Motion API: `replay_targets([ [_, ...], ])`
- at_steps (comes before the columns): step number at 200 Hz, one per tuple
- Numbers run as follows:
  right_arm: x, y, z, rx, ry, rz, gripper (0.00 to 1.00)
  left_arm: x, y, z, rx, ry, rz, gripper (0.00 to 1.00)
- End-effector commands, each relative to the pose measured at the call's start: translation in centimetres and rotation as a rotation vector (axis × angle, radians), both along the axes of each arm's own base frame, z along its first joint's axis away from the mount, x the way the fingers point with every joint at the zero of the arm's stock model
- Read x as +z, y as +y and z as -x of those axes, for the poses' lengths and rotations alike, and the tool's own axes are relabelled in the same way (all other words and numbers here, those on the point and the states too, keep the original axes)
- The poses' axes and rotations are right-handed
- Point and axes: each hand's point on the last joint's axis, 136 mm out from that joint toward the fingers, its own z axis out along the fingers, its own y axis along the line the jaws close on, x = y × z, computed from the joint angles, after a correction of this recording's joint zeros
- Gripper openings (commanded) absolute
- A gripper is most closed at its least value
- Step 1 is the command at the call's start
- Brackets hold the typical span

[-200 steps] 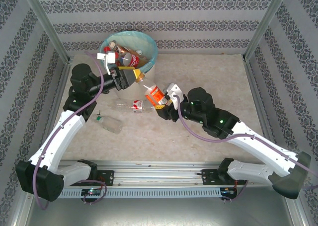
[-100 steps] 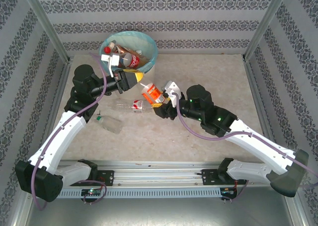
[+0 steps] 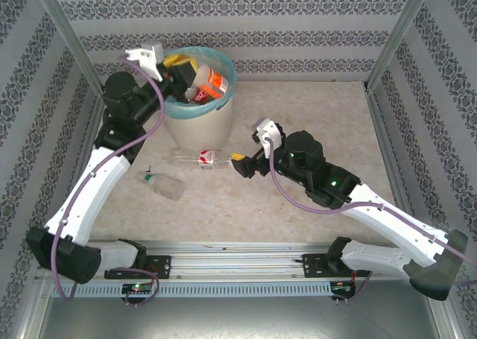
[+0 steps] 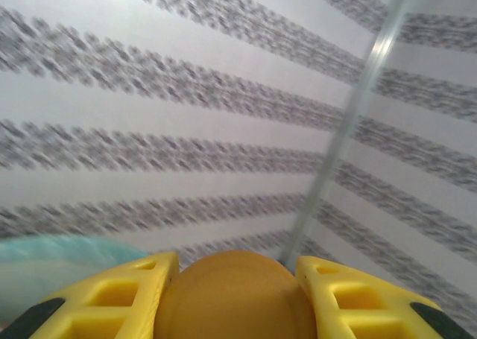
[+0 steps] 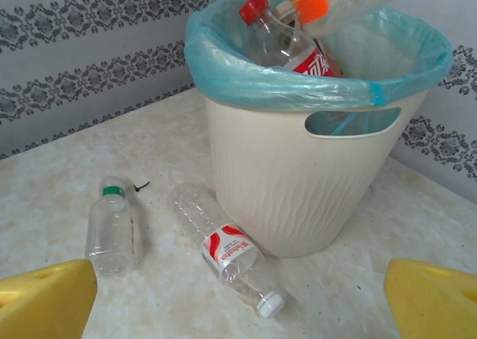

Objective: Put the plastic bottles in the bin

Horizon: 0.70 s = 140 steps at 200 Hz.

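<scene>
Beige marbled bench, seen from above, closed in by grey-and-white patterned walls. A round cream-white bin stands upright near the far left corner, and a light blue-green bag is folded over its rim. The left gripper is over the bin's mouth. Its yellow fingers are closed on either side of an orange-labelled bottle, which hangs just above the rim. The right gripper is near the middle of the bench and faces the bin, with its jaws spread wide and holding nothing. Inside the bin a red-capped bottle with a red label leans among others. A white-capped bottle with a red-and-white label lies on its side on the bench, just in front of the bin. A green-capped bottle lies apart from it, nearer the left edge.
</scene>
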Motion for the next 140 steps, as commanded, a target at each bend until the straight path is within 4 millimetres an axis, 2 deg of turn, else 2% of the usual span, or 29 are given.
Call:
replay_targets([
  [1,-0.3,-0.6,-0.6,-0.041,-0.016,0.012,0.98,-0.2,2.3,-4.7,0.214,-0.074,-0.136,0.0],
  [29,-0.9,-0.5,-0.6,-0.034,-0.012,0.037,0.98,-1.4,2.9,-9.5,0.297,-0.066,-0.181,0.0],
  [54,-1.7,-0.5,-0.7,-0.036,-0.005,0.065,0.98,-2.7,3.7,-13.1,0.33,-0.044,-0.15,0.0],
  [73,-2.1,-0.6,-0.8,-0.04,-0.003,0.082,0.98,-3.7,4.2,-15.3,0.337,-0.022,-0.1,0.0],
  [97,-2.5,-0.6,-1.1,-0.047,0.002,0.094,0.98,-5.1,4.5,-17.0,0.326,0.021,-0.069,0.0],
  [116,-2.7,-0.4,-1.2,-0.044,0.01,0.098,0.98,-6.2,5.0,-17.8,0.327,0.071,-0.055,0.24],
  [130,-2.9,-0.2,-1.2,-0.037,0.018,0.101,0.98,-6.6,5.7,-18.0,0.341,0.095,-0.05,0.47],
  [140,-2.9,0.0,-1.2,-0.031,0.022,0.102,0.98,-6.4,6.1,-17.8,0.35,0.1,-0.049,0.53],
])
